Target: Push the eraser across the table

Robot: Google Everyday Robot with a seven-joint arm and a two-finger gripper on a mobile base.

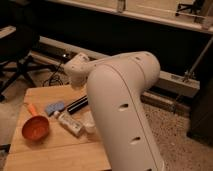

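The eraser (77, 105), a narrow black block, lies at an angle on the light wooden table (45, 155), near its far right side. Its right end runs under my large white arm (125, 110). The arm's rounded end joint (76, 67) hangs above the table's far edge, just above and behind the eraser. My gripper is at the arm's rounded end, above the table just behind the eraser.
A blue-grey flat pad (54, 107) lies left of the eraser. A small white bottle (70, 124) lies on its side in front of it, with a small white cup (89, 122) beside it. An orange bowl-shaped scoop (35, 127) sits at the left. A chair base stands on the floor at far left.
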